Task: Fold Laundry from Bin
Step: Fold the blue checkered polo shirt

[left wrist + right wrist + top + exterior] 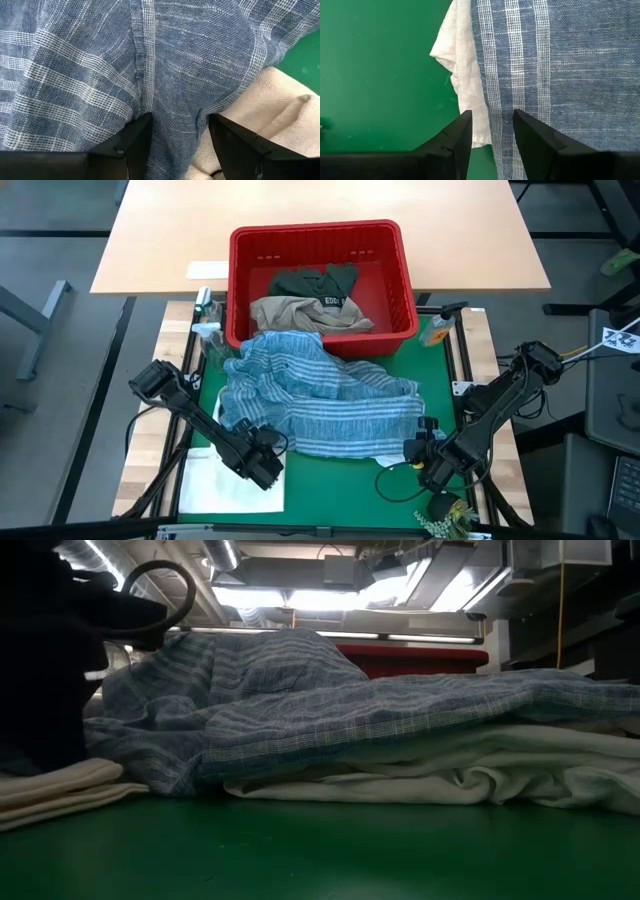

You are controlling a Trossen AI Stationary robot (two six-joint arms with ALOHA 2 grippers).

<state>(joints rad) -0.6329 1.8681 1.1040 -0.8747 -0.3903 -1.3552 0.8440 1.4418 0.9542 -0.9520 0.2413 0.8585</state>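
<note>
- Blue-and-white striped garment [315, 395] lies crumpled on green mat [400, 498] of the tabletop, just in front of red bin [322, 242]; far edge rests against bin's front wall, likely because it's only just out of the bin and not spread yet.
- Bin holds 2 more pcs: beige garment [300, 313] toward front, dark green garment [318, 280] behind it. Prob. next in line.
- White cloth [465, 90] pokes out under striped garment's near-right edge; a folded cream piece [55, 790] sits at near-left.
- Left gripper [175, 127] at garment's near-left corner, fingers apart, striped cloth running between them; no pinch visible, looks set to grab that corner.
- Right gripper [492, 131] at near-right edge, fingers apart w/ narrower gap, straddling the seam where white cloth meets striped; not clamped as far as seen.
- Both arms at opposite near corners: sensible for lifting & flattening garment before folding.
- Risk: right fingers may catch white cloth along w/ striped one.
- Task looks early; nothing of this garment folded yet.
</note>
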